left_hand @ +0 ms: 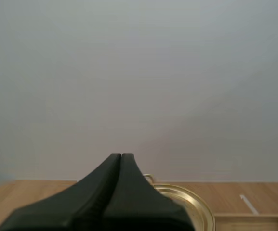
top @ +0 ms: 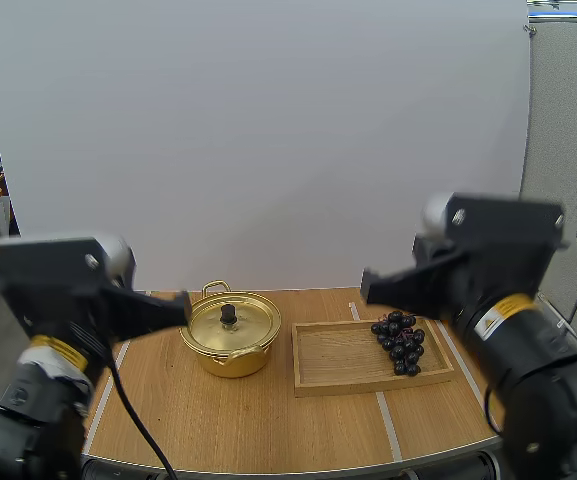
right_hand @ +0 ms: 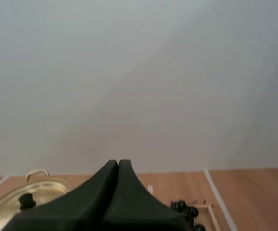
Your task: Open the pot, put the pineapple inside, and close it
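The left gripper [top: 181, 310] and right gripper [top: 366, 285] hang empty, closed tight. The lid [top: 236, 322] sits on the pot [top: 230, 358]; grapes [top: 400, 342] lie in the tray [top: 336, 368] beside it. Descending unopened, a claw could shove the knob [top: 228, 314] instead of gripping it.

- The light is bright, even and diffuse, coming from overhead, and all shadows are soft.
- The golden pot [top: 230, 350] has pale glare streaks on its lid [top: 250, 322] and casts a faint shadow on the surface [top: 268, 425] just beneath it.
- The wooden tray [top: 338, 375] is lightly shaded along its inner walls, and the grapes [top: 400, 342] look near-black with tiny glints.
- In the high view, the surface's front edge bows with wide-lens distortion.
- In the wrist views, the white backing [left_hand: 139, 72] grades from paler to greyer.
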Robot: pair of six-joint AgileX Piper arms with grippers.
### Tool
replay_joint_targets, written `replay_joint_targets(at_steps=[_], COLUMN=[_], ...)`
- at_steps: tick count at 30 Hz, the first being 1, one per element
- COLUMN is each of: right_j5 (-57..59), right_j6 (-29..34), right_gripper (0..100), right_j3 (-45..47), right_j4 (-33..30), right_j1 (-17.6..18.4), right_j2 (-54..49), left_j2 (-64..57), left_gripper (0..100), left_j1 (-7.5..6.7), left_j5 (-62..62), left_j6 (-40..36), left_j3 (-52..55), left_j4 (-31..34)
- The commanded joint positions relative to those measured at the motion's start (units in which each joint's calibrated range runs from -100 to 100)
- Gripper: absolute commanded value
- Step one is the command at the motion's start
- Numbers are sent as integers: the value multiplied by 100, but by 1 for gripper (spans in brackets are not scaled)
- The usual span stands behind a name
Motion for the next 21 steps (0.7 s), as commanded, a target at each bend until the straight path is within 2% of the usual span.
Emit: replay_joint_targets(at_steps=[1,4,9,14,21], right_j5=[-224,-276,-693,-893,-1046], right_j6=[-38,-38,-38,-38,-41], right_gripper=[0,0,0,0,0], right_j3=[985,1390,1859,2071,2244], right_j4=[-3,-14,-60,-176,-655], right_j1=[-16,-16,-16,-16,-16], right_j2=[-44,-44,-44,-44,-44], left_j2=[-18,-18,-18,-18,-18], left_gripper=[0,0,0,0,0], left_j1=[3,3,3,29,104], left_j5=[-1501,-2271,-2623,-2662,-2560], left_j6=[339,628,652,652,576], left_j3=[1191,1696,2192,2399,2399], left_j4=[84,84,84,84,84])
